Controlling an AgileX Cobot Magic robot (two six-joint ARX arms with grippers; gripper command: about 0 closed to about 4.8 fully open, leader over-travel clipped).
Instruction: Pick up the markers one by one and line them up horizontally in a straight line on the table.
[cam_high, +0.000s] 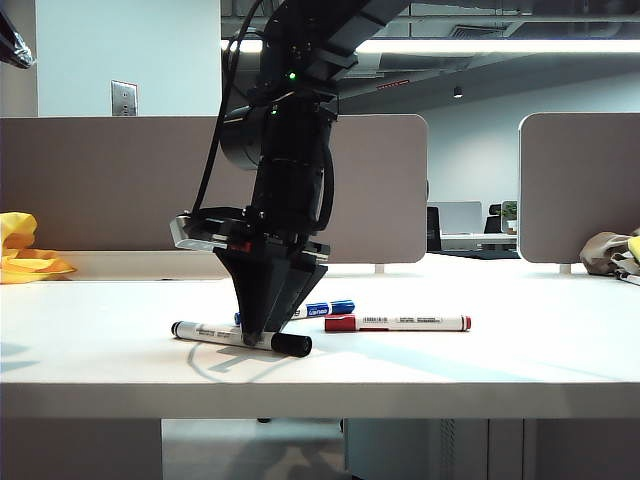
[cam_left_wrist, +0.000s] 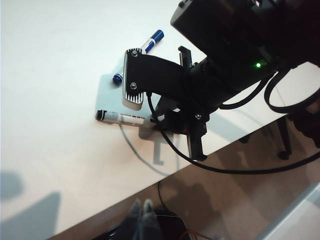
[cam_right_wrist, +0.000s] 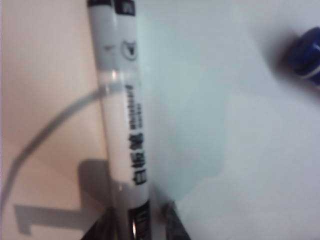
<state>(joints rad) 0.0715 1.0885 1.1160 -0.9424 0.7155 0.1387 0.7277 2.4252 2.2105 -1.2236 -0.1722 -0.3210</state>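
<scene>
The wide, flat white bench (cam_high: 480, 370) carries three slim white-barrelled markers. The black-capped marker (cam_high: 215, 333) lies nearest the front edge, slightly slanted. Just behind it to the right, the blue-capped marker (cam_high: 328, 309) lies slanted and, nearer and further right, the red-capped marker (cam_high: 400, 322) lies level. Crumpled yellow cloth (cam_high: 25, 255) sits at the far left edge.

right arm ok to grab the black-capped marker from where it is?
Likely yes: the right gripper already straddles the black-capped marker on the table, jaws on either side of the barrel; the blue marker lies clear behind.
</scene>
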